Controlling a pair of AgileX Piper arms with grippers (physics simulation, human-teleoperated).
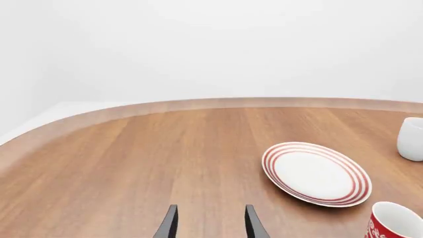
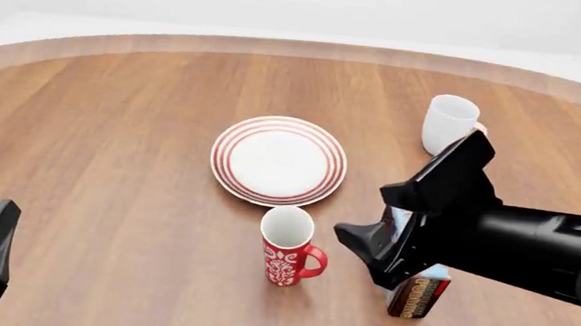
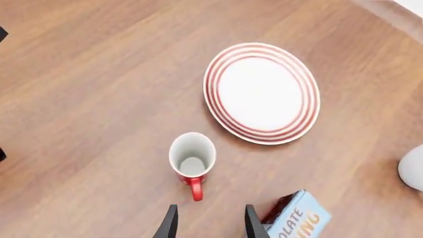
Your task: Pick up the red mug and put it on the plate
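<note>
The red mug [image 2: 286,250] stands upright on the wooden table just in front of the plate [image 2: 278,160], its handle turned toward the right arm. In the right wrist view the red mug [image 3: 191,158] shows its white inside from above, with the plate [image 3: 262,92] beyond it. My right gripper [image 3: 210,223] is open and empty, hovering above the table to the right of the mug's handle. My left gripper [image 1: 210,227] is open and empty too, low at the near left, far from the red mug [image 1: 396,224] and the plate [image 1: 316,172].
A plain white mug [image 2: 449,122] stands at the back right. A chocolate pudding box [image 2: 420,291] lies flat under the right arm [image 2: 513,243], right of the red mug. The table's curved edge [image 2: 299,48] runs along the back.
</note>
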